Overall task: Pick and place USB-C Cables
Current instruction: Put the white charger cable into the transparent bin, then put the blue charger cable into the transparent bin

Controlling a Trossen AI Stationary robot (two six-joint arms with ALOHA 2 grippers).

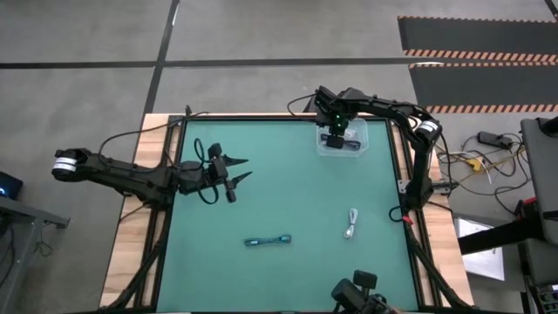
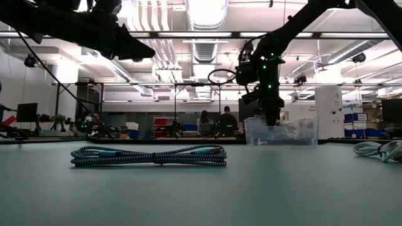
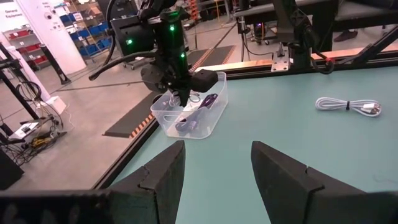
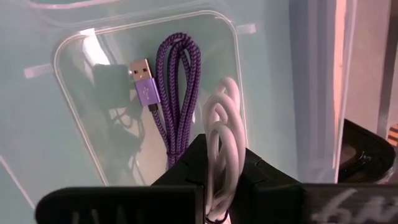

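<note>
A clear plastic container (image 1: pixel 353 148) stands near the table's far right corner. A purple braided cable (image 4: pixel 176 93) lies flat on its floor. My right gripper (image 4: pixel 221 160) hangs over the container (image 4: pixel 74 81), shut on a white cable bundle (image 4: pixel 219 118). It also shows in the low view (image 2: pixel 271 113) and in the left wrist view (image 3: pixel 182 96). A teal-blue cable (image 1: pixel 267 241) lies flat mid-table, toward the near edge (image 2: pixel 151 156). Another white-grey cable (image 1: pixel 350 223) rests on the table to its right (image 3: pixel 348 106). My left gripper (image 1: pixel 235 172) hovers open over the table's left part (image 3: pixel 217 163). My right gripper pinches the looped white cable bundle between its two fingers (image 4: pixel 186 165), which come from above and point down into the container. The strands (image 4: pixel 217 134) run lengthwise between the fingers, and the loop end (image 4: pixel 225 84) sticks out past them. Whether it touches the container's floor, I cannot tell.
The green mat is framed by wooden edges (image 1: pixel 131 227). Open mat lies between the two loose cables and the container. A dark device (image 1: pixel 357 292) sits at the near edge. People and shelves show in the room beyond the far edge (image 2: pixel 213 122).
</note>
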